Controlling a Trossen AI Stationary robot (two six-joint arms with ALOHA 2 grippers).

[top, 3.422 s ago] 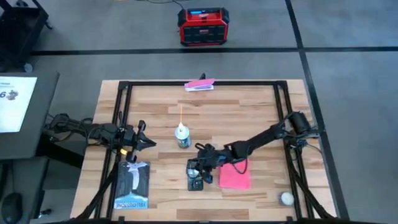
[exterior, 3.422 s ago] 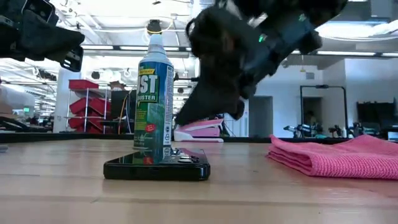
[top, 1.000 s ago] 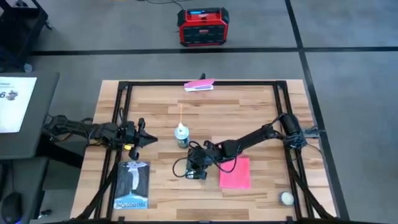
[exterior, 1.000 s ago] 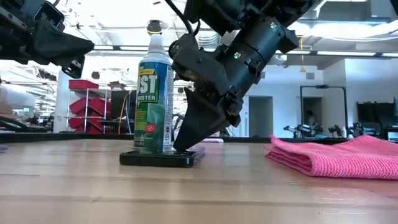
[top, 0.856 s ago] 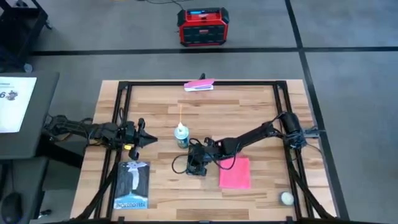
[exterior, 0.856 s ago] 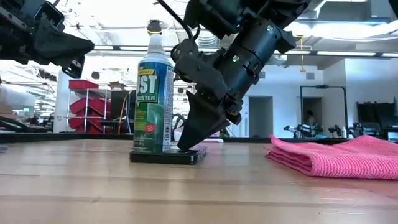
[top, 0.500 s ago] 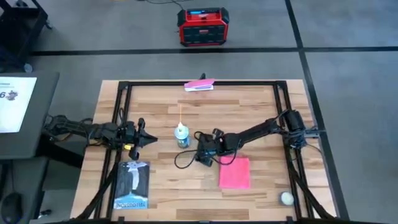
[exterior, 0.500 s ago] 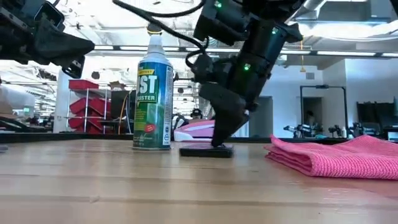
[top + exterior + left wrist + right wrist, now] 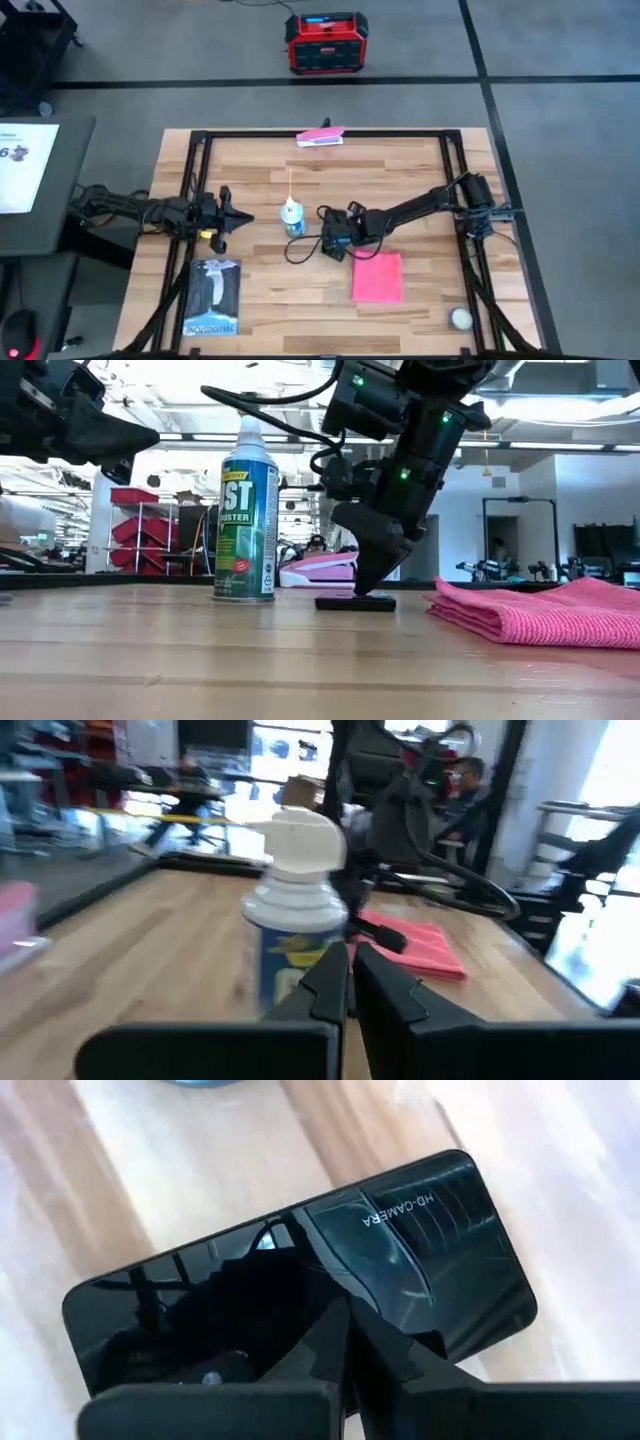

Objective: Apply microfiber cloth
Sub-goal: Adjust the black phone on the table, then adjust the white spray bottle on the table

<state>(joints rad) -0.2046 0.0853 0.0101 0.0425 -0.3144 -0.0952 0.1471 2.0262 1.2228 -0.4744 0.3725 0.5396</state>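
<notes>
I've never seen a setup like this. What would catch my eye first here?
Probably the right gripper at the table's middle, its shut fingertips pressing on a flat black phone. Just left of it stands a tall green-and-blue spray can with a white cap. A bright pink microfiber cloth lies untouched nearer the table's front edge.

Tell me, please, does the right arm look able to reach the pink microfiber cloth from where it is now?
Probably yes. The right claw rests its shut tips on the black phone, and the microfiber cloth lies flat right beside it, toward the table's near edge, with nothing lying between them.
</notes>
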